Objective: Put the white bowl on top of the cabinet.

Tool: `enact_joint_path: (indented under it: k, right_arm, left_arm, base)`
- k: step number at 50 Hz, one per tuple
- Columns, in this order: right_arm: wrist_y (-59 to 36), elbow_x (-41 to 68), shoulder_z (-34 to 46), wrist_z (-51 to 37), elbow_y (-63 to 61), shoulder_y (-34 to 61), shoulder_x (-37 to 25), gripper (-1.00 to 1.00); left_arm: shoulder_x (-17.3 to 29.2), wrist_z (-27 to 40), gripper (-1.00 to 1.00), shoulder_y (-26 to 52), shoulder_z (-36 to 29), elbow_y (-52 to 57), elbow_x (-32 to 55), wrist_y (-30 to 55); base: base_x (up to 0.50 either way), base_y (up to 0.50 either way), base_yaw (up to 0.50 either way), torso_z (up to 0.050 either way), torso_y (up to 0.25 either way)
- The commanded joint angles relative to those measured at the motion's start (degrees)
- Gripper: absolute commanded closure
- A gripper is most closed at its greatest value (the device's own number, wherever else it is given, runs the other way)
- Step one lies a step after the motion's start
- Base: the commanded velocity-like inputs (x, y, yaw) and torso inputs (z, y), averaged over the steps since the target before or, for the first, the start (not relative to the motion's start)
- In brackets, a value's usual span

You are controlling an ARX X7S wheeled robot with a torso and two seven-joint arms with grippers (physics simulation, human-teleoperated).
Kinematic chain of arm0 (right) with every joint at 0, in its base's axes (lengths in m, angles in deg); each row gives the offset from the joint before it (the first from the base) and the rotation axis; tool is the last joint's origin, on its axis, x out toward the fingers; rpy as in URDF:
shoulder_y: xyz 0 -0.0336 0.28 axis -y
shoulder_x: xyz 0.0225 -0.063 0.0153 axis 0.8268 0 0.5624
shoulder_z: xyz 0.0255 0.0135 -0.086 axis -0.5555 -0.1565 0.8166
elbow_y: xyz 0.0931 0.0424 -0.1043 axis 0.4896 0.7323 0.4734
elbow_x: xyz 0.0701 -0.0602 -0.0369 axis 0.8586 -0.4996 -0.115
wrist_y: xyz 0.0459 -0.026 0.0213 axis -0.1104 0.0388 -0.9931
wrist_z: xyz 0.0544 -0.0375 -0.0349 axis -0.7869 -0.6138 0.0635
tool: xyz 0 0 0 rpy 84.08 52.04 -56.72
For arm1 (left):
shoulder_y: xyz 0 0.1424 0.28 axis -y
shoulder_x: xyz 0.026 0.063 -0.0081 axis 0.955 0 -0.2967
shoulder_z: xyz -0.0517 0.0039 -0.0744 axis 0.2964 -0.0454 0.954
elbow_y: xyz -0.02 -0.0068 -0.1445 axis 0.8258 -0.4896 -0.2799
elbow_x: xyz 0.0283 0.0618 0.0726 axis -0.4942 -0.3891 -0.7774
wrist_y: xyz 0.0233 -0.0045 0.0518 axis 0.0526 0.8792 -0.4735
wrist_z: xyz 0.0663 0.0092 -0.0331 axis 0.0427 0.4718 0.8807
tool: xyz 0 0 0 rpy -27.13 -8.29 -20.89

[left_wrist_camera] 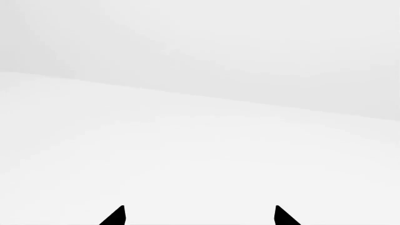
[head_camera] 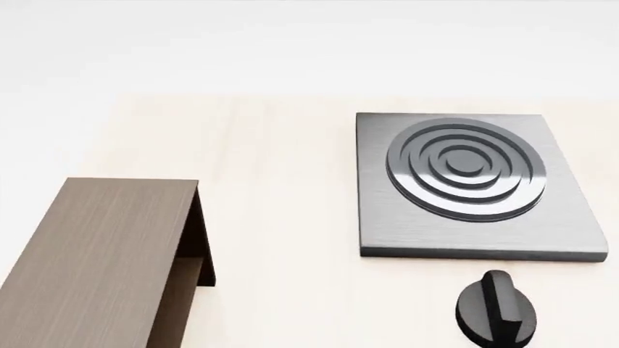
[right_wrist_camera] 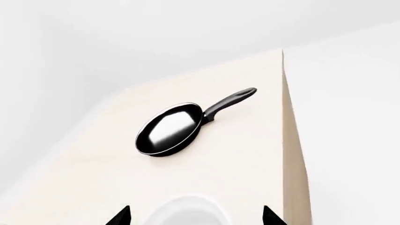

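The white bowl [right_wrist_camera: 186, 212] shows only in the right wrist view, as a glossy round rim on the pale tabletop, between and just beyond my right gripper's [right_wrist_camera: 195, 216] wide-apart black fingertips. The right gripper is open and empty. The dark-brown cabinet [head_camera: 101, 261] stands at the near left in the head view, flat top bare, inner shelf visible on its right side. My left gripper [left_wrist_camera: 200, 216] is open and empty, facing only blank white surface. Neither gripper shows in the head view.
A grey square stove plate [head_camera: 474, 239] with concentric rings lies at the right, a black knob [head_camera: 496, 310] in front of it. A black frying pan [right_wrist_camera: 172, 129] lies beyond the bowl, near the table's edge [right_wrist_camera: 286, 122].
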Motion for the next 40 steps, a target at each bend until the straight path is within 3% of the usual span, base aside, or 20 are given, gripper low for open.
enact_joint_path:
  k: [1,8,19,40]
  right_arm:
    - [-17.3,6.4,-11.1,0.0,-0.2,8.7,7.0,-1.00]
    - [-26.4,11.1,-17.6,0.0,-0.2,14.1,9.8,-1.00]
    - [-27.2,12.5,-20.4,0.0,-0.2,14.7,10.3,-1.00]
    - [-27.4,9.1,-16.8,0.0,-0.2,14.8,10.4,-1.00]
  left_arm:
    - [-1.0,-1.4,-1.00,-0.2,1.0,0.0,-1.4,-0.5]
    - [-1.0,-1.4,-1.00,-0.3,1.0,0.1,-1.3,-0.6]
    - [-0.9,-1.3,-1.00,-0.4,0.9,0.1,-1.2,-0.7]
    - [-0.7,-1.2,-1.00,-0.3,0.7,-0.2,-1.1,-1.0]
  base:
    - [0.00,0.00,0.00,0.000,0.000]
    - [0.00,0.00,0.00,0.000,0.000]
    - [0.00,0.00,0.00,0.000,0.000]
    - [0.00,0.00,0.00,0.000,0.000]
